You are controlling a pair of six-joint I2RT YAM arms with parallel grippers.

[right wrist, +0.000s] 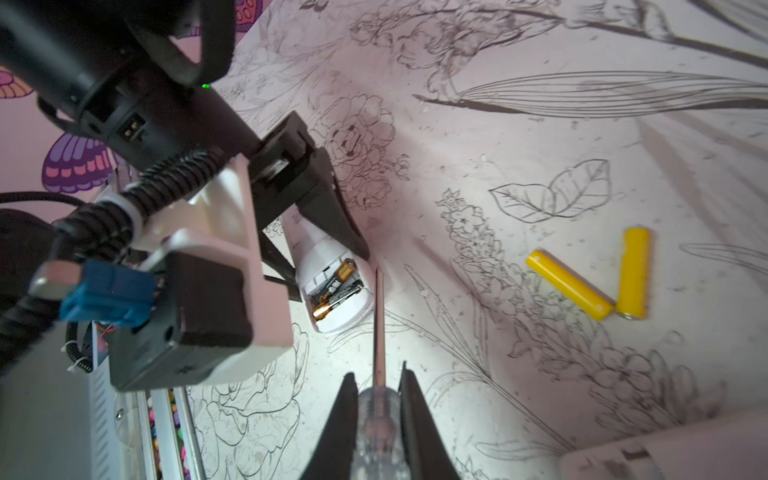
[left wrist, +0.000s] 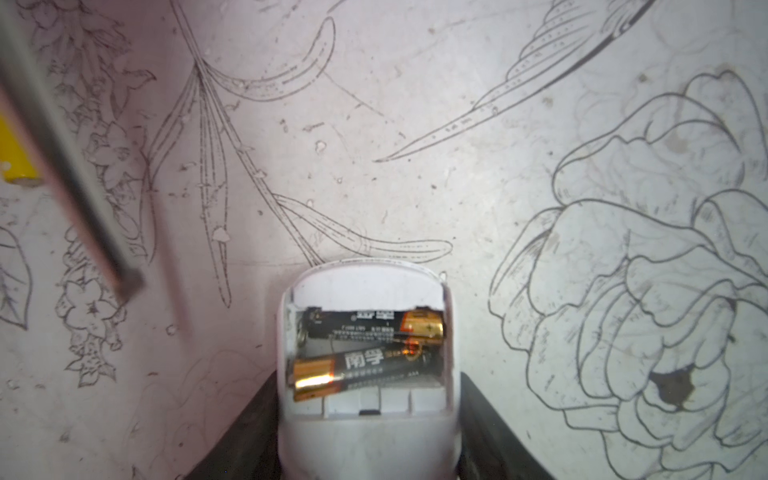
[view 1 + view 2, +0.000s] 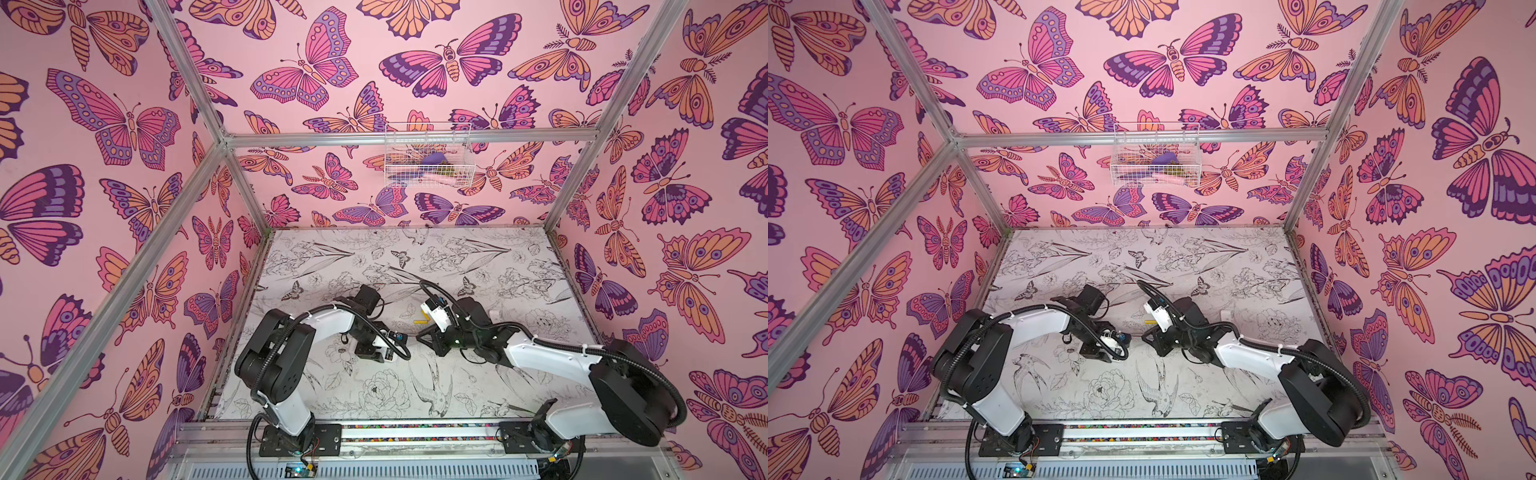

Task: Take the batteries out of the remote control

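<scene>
My left gripper (image 2: pixel 368 415) is shut on the white remote control (image 2: pixel 365 440), whose battery bay faces up and stands open. Two black batteries with gold ends lie in the bay: one (image 2: pixel 374 326) flat in its slot, one (image 2: pixel 365 370) slanted. My right gripper (image 1: pixel 378 386) is shut on a clear-handled screwdriver (image 1: pixel 379 419). The screwdriver's tip (image 1: pixel 377 274) hangs just beside the remote's end (image 1: pixel 349 311), apart from it. Two yellow batteries (image 1: pixel 569 284) (image 1: pixel 633 272) lie loose on the table, touching at one end, and show behind the right gripper (image 3: pixel 424 336) in both top views (image 3: pixel 419 321) (image 3: pixel 1148 321).
A white piece (image 1: pixel 665 449) lies on the table by the right arm. A wire basket (image 3: pixel 428 156) with small items hangs on the back wall. The two arms meet near the table's middle; the flower-printed table top (image 3: pixel 374 257) stretches behind them.
</scene>
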